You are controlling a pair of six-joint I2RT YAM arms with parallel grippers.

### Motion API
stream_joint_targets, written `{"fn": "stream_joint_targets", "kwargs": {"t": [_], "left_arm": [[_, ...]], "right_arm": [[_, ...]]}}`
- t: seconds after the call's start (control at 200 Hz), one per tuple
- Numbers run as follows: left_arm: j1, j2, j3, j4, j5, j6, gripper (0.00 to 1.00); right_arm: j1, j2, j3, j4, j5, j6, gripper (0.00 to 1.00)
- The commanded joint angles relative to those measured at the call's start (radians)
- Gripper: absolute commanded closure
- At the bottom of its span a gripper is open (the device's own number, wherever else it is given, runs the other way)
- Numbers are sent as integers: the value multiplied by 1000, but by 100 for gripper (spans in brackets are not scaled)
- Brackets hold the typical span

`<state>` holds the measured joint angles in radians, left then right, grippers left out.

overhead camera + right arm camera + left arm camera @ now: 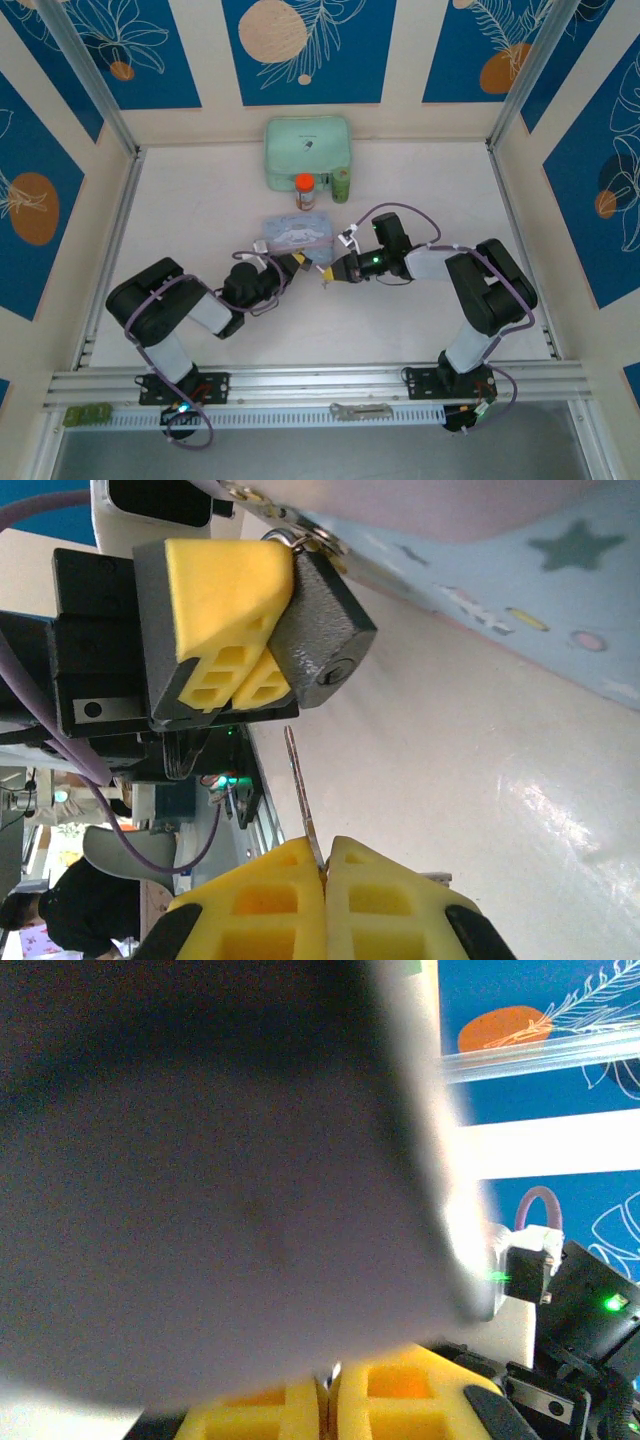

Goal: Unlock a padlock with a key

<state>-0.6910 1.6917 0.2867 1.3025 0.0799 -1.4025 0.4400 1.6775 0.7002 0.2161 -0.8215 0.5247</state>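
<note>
the right hand [325, 895] has its yellow pads pressed together on one end of the key [298, 780], and the thin silvery blade sticks out toward the padlock [322, 630]. the key's tip stops just short of the dark body, a little to one side of the keyhole and not inside it. the padlock is clamped between the yellow pads of the left hand [328, 1405], with its keyhole end facing the key and its shackle end turned toward the light-blue tin [298, 232]. from above, the two hands meet near the middle of the white desk [200, 210], just on the near side of the tin.

at the near edge a flat grey metal bar [362, 410] lies beside the aluminium rail [300, 380]. beyond the tin stand an orange-capped bottle [305, 190] and a green bottle [341, 184]. a mint-green case [307, 152] sits behind them by the far wall. blue panels [310, 50] with pale leaf drawings line the walls.

in the left wrist view a blurred grey mass close to the lens covers most of the picture, and what it is cannot be told. from above, the padlock and key are too small to make out.
</note>
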Motion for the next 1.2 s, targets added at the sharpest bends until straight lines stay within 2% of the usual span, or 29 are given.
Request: {"fn": "stream_joint_targets", "kwargs": {"t": [0.0,0.32,1.195], "left_arm": [[10,-33,-11,106,37,-32,100],[9,-59,-3,106,64,-62,100],[-40,-39,-15,106,81,-32,100]], "right_arm": [[3,13,-10,1,-51,0,100],[24,37,-18,46,-55,31,100],[22,26,-2,94,-24,84,100]]}}
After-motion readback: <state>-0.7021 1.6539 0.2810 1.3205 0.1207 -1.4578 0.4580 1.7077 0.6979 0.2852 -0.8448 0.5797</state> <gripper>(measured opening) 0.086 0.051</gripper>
